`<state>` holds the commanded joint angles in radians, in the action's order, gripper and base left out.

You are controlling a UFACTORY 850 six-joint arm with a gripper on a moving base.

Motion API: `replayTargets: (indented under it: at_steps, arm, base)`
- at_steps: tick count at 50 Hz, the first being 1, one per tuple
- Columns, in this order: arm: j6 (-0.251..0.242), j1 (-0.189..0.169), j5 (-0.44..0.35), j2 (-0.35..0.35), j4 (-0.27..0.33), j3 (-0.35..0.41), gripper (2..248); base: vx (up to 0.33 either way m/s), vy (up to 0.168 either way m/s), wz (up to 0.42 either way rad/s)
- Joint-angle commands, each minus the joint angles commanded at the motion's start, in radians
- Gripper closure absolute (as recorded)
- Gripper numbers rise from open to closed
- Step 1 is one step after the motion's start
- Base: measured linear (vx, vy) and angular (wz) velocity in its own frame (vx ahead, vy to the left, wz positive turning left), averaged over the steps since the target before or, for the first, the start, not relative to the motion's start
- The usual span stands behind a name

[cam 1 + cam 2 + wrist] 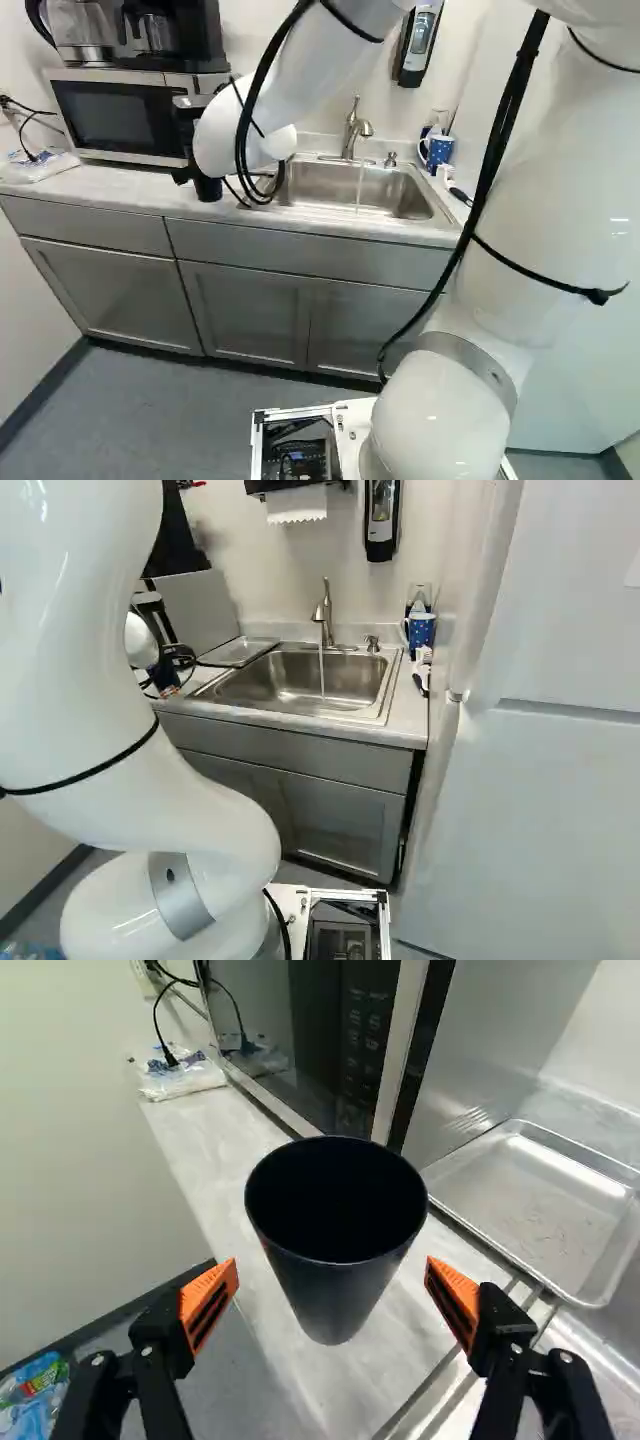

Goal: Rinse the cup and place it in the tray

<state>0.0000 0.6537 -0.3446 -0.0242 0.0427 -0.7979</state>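
Cup (335,1295), dark and tapered, stands upright on the countertop (210,1145), in front of the microwave (335,1040) and outside the metal tray (535,1205). Arm (510,200) rises from its lowest joint at the foot of the base views, extends past the top of the left base view, and descends from there across the counter front. The wrist end (215,150) is positioned near the microwave, to the left of the sink (345,185) in that view. Gripper (188,130) is directed obliquely downward at the countertop. Its two fingers are spread wide, with the orange pads (210,1295) facing each other and nothing clamped.

In the wrist view, the cup is located between the fingers, extending ahead of them, with a visible gap on each side; neither pad makes contact. Mouth orientation: upward, facing the wrist camera. The narrower base is directed down at the countertop. The long axis is vertical to the counter surface and runs away from the camera. The tray lies near the cup, beside the sink. Water runs from the faucet (323,615) into the sink.
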Motion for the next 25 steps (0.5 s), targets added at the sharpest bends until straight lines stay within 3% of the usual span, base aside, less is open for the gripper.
replayTargets:
  at_steps: [25]
  arm:
    - [0.000, -0.001, -0.189, 0.008, 0.000, 0.065, 3]
  base:
    - [0.000, 0.000, 0.000]
